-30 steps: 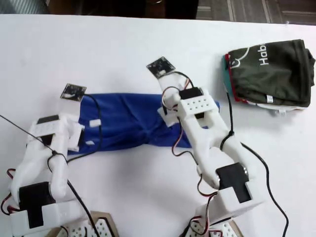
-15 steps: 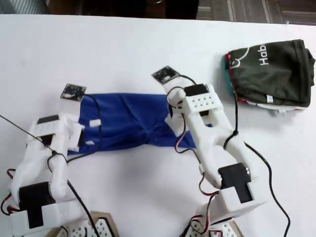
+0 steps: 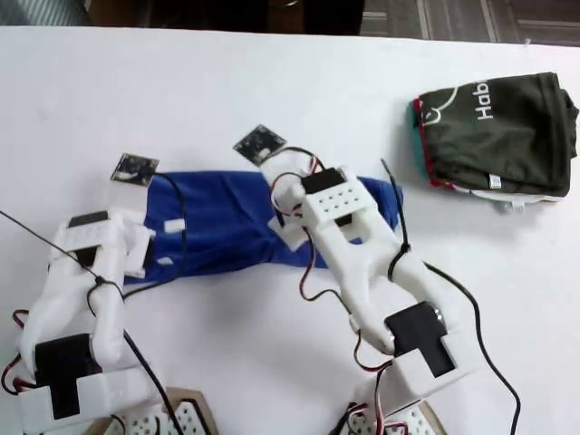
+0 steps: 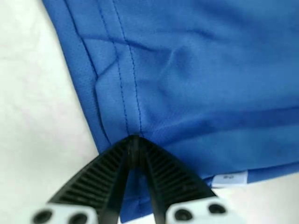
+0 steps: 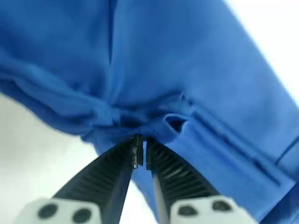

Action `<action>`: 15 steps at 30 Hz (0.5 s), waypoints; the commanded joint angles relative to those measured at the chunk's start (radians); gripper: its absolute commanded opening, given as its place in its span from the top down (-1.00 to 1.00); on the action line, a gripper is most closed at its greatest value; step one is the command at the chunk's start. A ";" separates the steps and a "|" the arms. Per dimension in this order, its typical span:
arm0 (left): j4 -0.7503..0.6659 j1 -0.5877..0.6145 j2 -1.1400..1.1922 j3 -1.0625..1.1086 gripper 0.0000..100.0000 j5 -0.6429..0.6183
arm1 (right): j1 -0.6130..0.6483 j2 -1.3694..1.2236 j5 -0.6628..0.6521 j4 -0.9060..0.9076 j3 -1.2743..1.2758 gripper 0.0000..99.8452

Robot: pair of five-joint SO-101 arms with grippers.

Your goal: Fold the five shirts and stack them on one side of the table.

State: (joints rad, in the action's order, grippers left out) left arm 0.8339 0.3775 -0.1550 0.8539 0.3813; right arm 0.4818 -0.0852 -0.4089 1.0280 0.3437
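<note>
A blue shirt [image 3: 227, 227] lies as a long folded band across the middle of the table. My left gripper [image 4: 134, 140] is shut on the shirt's stitched hem [image 4: 131, 93] at its left end. My right gripper [image 5: 140, 145] is nearly shut over a bunched fold of the blue shirt [image 5: 154, 70]. In the high view the right arm [image 3: 331, 204] lies over the band's right half, and the left arm [image 3: 100, 245] sits at the band's left end. A stack of folded shirts [image 3: 498, 131], dark green on top, rests at the table's right side.
The white table [image 3: 181, 82] has open room behind the blue shirt and at the front between the two arm bases. Cables [image 3: 172, 245] trail from both arms over the cloth. The stack lies close to the table's right edge.
The right arm has swung left over the blue shirt. The left arm has stayed put.
</note>
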 commanded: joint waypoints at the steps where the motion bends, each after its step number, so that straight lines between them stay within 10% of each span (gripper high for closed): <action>1: -0.014 -0.012 -0.003 -0.012 0.95 -0.012 | -0.019 0.059 0.000 -0.058 -0.009 0.96; 15: -0.014 -0.012 -0.003 -0.012 0.95 -0.012 | -0.211 0.259 0.140 0.001 0.023 0.96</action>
State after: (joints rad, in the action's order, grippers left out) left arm 0.8339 0.3775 -0.1550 0.8539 0.3813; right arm 0.3376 0.0437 -0.2908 1.0004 0.3544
